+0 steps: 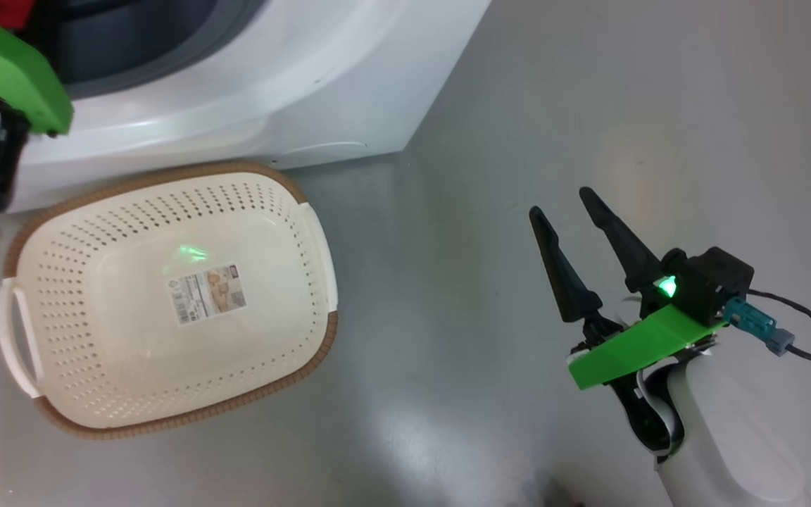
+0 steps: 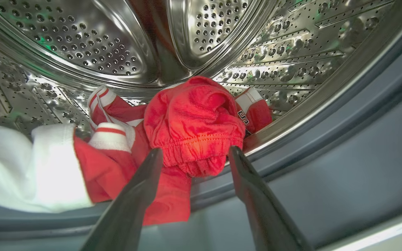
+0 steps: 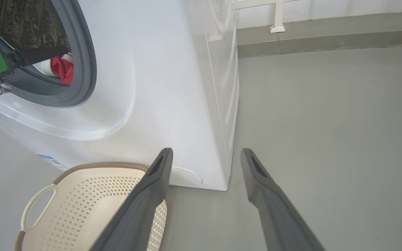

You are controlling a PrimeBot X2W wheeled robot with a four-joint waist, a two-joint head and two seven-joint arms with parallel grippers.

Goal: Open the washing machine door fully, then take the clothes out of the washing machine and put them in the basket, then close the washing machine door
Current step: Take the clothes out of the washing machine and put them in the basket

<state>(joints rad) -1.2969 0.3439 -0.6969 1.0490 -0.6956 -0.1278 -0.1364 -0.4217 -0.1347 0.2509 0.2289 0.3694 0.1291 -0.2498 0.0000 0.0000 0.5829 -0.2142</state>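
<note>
The clothes (image 2: 194, 122) are lying bunched inside the washing machine (image 1: 272, 77), left gripper (image 2: 195, 150) sitting open at its mouth astride the bundle, basket (image 1: 60, 317) waiting empty in front of it, right gripper (image 1: 560, 201) idling open off its corner, so unloading and closing the door are left.

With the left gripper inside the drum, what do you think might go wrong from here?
The left gripper is open at the bunched red clothes; closing may catch one fold only, leaving the white-sleeved piece behind. Tangled pieces could drag over the grey gasket, snag, and drop on the floor short of the basket.
</note>
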